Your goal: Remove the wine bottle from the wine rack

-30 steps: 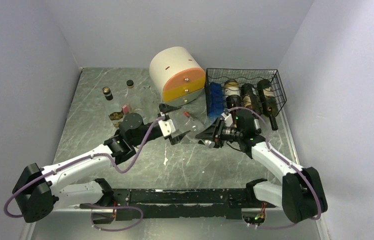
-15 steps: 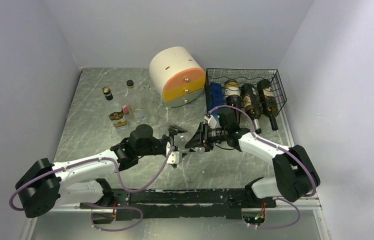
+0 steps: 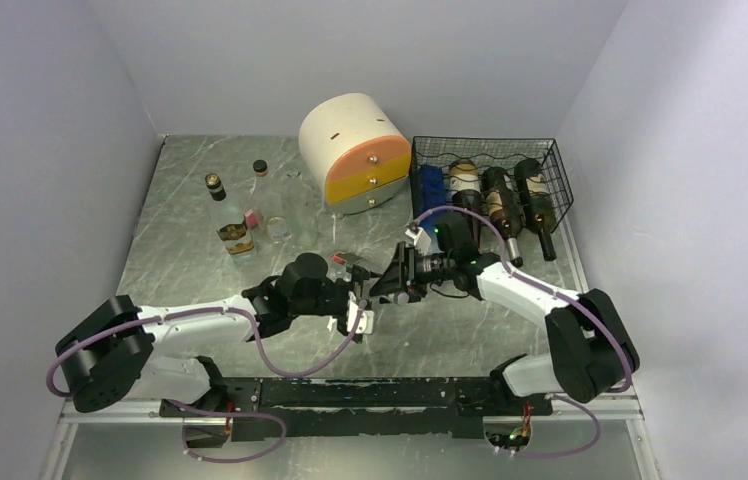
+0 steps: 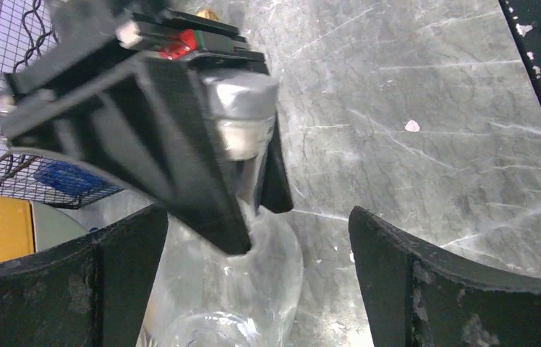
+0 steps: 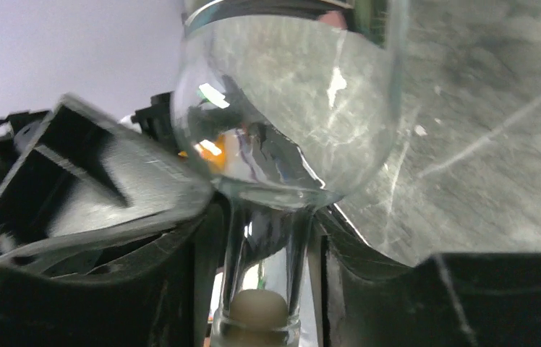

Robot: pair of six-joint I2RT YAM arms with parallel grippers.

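Observation:
My right gripper (image 3: 387, 285) is shut on the neck of a clear glass wine bottle (image 5: 289, 108), and a pale stopper (image 5: 257, 311) shows between its fingers (image 5: 202, 275). My left gripper (image 4: 257, 217) stands open, one finger on each side of the bottle's round body (image 4: 275, 267) with room to spare. In the top view both grippers meet mid-table, the left gripper (image 3: 358, 295) from the left. The black wire wine rack (image 3: 550, 165) stands at the back right. Three dark bottles (image 3: 500, 200) lie in it.
A cream-and-orange round drawer unit (image 3: 355, 150) stands left of the rack. Two small bottles (image 3: 218, 195) and a clear glass (image 3: 275, 225) stand at the back left. Blue items (image 3: 432, 195) fill the rack's left end. Grey walls close in on three sides.
My right gripper moved left with the clear bottle in it. My left arm swung toward the near middle and brought its open fingers around the bottle's body.

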